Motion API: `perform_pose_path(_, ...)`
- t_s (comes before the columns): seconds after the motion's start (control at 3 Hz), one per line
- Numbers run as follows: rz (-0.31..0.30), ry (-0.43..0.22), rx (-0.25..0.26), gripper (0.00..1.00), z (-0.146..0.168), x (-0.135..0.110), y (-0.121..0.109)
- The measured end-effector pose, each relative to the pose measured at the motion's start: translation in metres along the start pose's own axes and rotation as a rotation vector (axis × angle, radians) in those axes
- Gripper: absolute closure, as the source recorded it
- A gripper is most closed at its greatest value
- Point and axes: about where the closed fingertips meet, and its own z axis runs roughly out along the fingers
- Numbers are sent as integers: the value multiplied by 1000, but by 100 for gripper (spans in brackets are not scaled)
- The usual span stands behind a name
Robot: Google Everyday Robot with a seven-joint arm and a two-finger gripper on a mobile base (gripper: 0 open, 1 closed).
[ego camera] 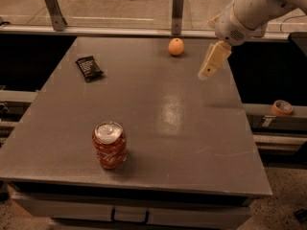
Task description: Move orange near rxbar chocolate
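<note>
Small round orange fruit (176, 47) sits near the far edge of the grey tabletop (182, 128), just left of and beyond the cream gripper (211, 61), apart from it. Flat black rxbar chocolate wrapper (89, 68) lies well left of the gripper, print illegible. White arm (254, 6) reaches in from upper right. Gripper is open.

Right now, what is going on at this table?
A robot arm reaches in from the right, and its gripper hangs over the far right part of the grey table. It is beside the orange and does not touch it. The orange lies near the far edge, not yet picked up. The rxbar chocolate lies apart from it, at the far left. A red drink can stands upright near the front.
</note>
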Motion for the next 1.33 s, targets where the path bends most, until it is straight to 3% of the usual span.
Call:
perform_pose_path(0.67, 12, -21, 10, 0, 12, -6, 0)
perform_pose_path(1.0, 67, -113, 47, 0, 41, -23, -23)
perform_pose_path(1.33, 126, -233, 86, 0, 82, -40, -65)
